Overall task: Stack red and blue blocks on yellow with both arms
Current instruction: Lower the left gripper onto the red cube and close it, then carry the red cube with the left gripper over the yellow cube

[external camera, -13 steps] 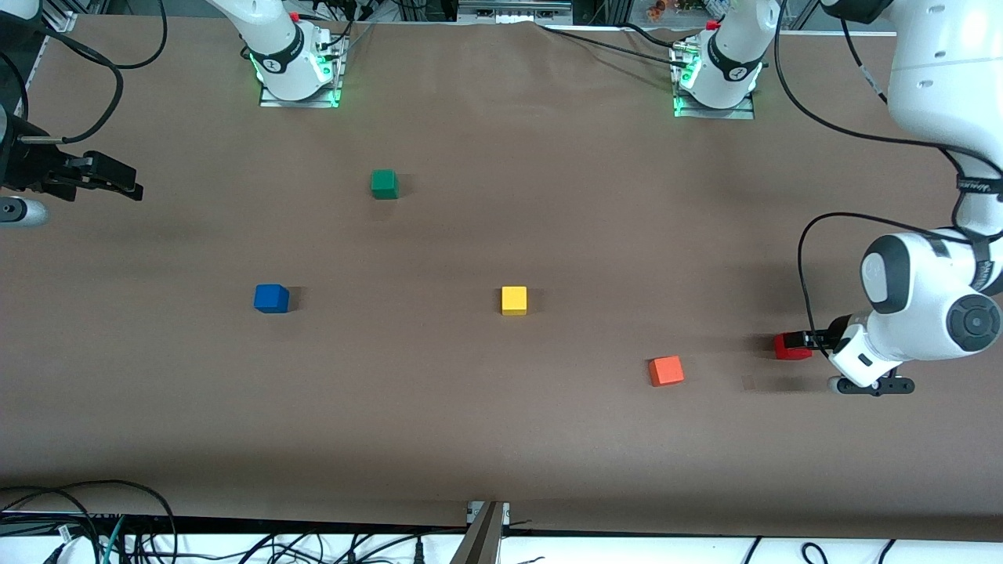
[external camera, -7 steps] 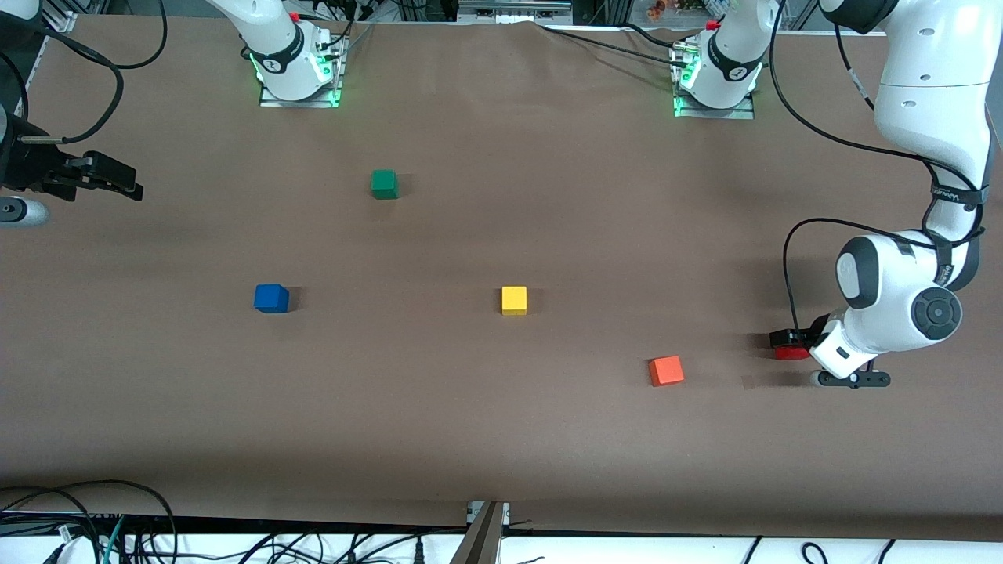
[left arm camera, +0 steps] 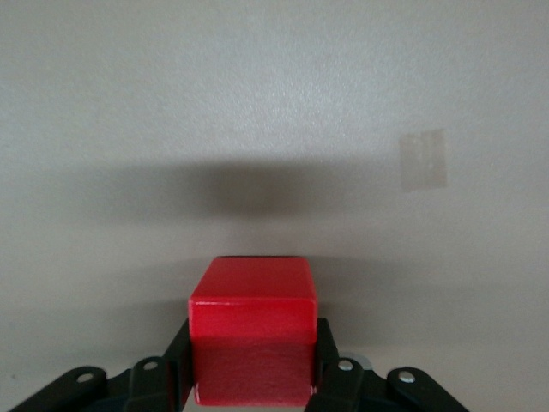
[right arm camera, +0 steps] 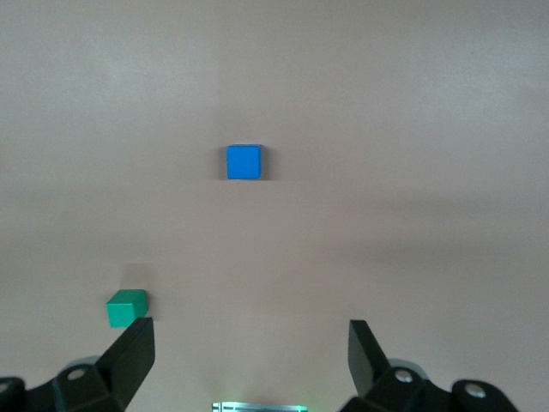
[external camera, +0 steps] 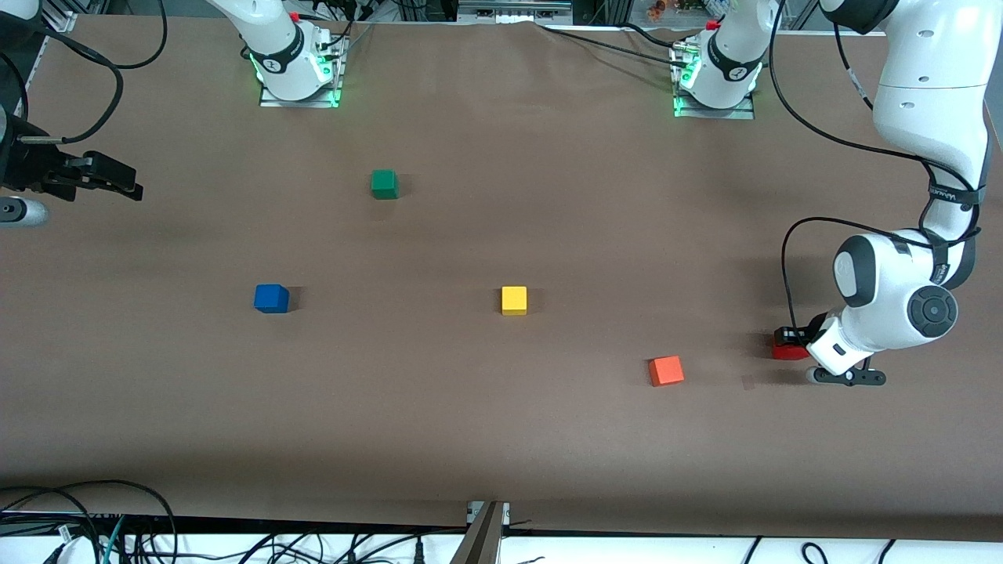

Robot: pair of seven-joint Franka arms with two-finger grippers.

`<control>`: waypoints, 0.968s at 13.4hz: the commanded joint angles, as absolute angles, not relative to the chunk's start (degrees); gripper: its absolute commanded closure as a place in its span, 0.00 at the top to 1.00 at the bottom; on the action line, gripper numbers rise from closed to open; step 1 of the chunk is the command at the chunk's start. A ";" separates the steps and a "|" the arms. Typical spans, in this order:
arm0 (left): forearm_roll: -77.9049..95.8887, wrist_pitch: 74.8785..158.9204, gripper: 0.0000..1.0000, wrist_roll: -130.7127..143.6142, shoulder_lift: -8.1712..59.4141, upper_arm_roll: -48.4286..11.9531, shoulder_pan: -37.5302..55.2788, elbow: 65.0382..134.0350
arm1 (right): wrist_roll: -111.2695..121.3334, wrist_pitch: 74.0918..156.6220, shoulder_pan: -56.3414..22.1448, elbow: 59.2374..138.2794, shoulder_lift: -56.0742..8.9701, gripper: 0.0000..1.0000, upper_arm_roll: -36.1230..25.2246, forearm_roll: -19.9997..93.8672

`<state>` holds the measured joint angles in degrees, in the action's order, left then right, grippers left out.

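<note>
The red block (external camera: 786, 348) lies at the left arm's end of the table. My left gripper (external camera: 793, 341) is down on it and shut on it. In the left wrist view the black fingers (left arm camera: 178, 365) press both sides of the red block (left arm camera: 253, 300). The yellow block (external camera: 514, 300) sits mid-table. The blue block (external camera: 271, 298) sits toward the right arm's end and also shows in the right wrist view (right arm camera: 244, 161). My right gripper (external camera: 124, 185) waits in the air over the right arm's end of the table, open and empty (right arm camera: 249, 330).
An orange block (external camera: 666, 370) lies between the yellow and red blocks, nearer the front camera. A green block (external camera: 384, 184) lies nearer the bases and shows in the right wrist view (right arm camera: 127, 307). Cables hang along the table's front edge (external camera: 94, 509).
The left arm has swung in and lowered its gripper over the red block, and the fingers now sit around it. The right arm has not moved.
</note>
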<state>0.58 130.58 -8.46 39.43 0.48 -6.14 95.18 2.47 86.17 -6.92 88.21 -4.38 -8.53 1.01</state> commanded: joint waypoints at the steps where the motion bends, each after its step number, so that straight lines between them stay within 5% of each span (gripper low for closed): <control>1: 1.14 128.42 0.00 -8.97 36.39 -1.04 -4.32 93.36 | 3.08 85.08 -6.86 87.10 -4.66 1.00 -8.70 0.97; 6: 1.14 115.25 0.00 9.09 36.39 -3.16 10.07 80.53 | 3.16 85.25 -6.86 87.10 -4.75 1.00 -8.79 0.97; 13: 1.06 115.14 0.00 34.59 43.84 -2.90 33.11 70.77 | 3.16 86.40 -6.42 86.66 -6.67 1.00 -8.79 0.79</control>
<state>0.72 115.97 29.99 39.06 -4.37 29.06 77.30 2.47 86.68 -6.86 88.20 -5.27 -8.82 1.00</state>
